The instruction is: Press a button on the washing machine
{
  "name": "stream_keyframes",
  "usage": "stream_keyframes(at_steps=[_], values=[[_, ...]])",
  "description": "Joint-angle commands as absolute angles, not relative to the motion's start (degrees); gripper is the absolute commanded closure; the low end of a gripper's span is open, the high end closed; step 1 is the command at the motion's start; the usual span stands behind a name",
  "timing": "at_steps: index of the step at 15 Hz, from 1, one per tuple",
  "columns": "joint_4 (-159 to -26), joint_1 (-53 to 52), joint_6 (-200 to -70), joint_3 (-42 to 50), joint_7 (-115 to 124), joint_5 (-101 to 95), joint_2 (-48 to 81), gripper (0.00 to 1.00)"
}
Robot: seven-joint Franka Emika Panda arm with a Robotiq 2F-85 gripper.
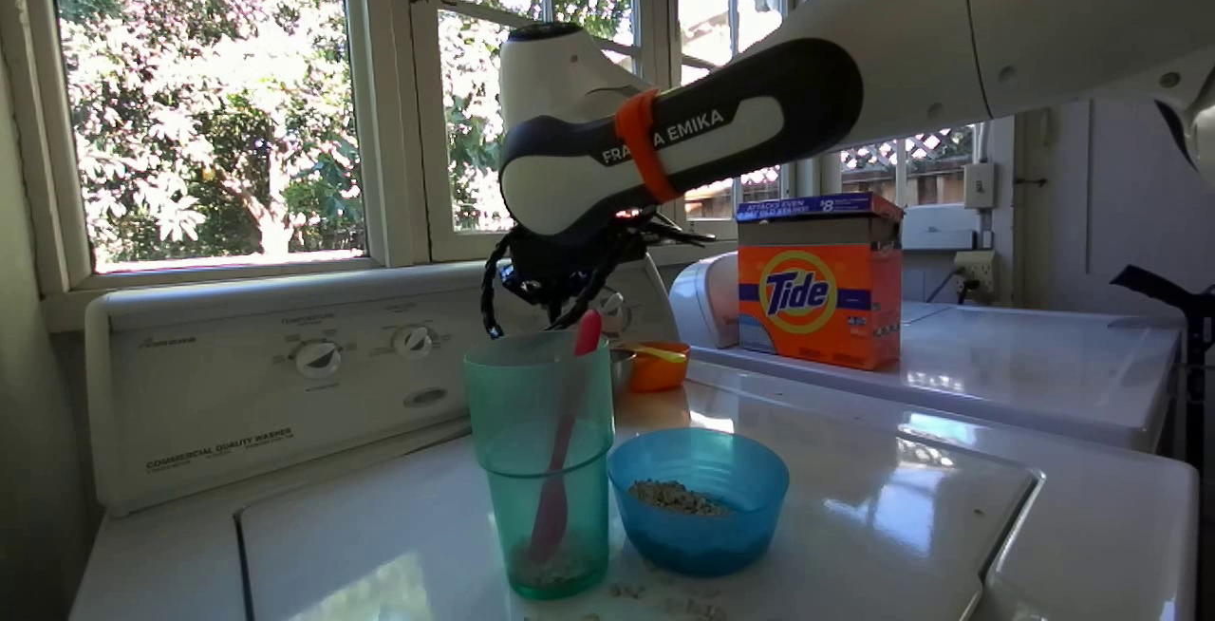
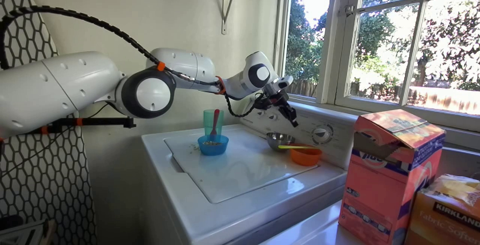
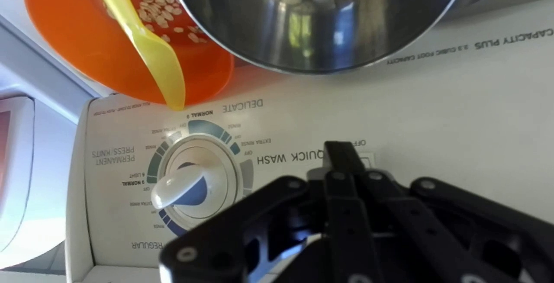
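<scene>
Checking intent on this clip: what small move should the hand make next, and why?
Probably ease the closed hand toward the control beside the QUICK WASH label; the wrist view shows its fingertips partly covering that control. Contact cannot be told.

The washing machine [image 2: 240,175] is white, fingers [image 3: 346,218] black, tumbler [image 1: 515,445] green, knife [image 3: 145,40] yellow.

Near the gripper [image 3: 346,159], the washing machine [image 3: 450,114] reads “QUICK WASH”. Well apart, the tall box [image 1: 818,293] says “Tide”, the carton [image 2: 444,224] “KIRKLAND”.
</scene>
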State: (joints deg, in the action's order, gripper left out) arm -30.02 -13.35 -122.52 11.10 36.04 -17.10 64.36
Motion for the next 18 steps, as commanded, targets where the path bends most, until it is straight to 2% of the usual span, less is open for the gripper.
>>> stream_keyframes(at_steps=[1, 18], values=[[-29.61, -12.75, -125.67, 9.15, 32.68, -15.92, 64.99, 1.0], [-29.41, -10.16, -128.05, 5.35, 29.93, -14.13, 66.13, 1.0]])
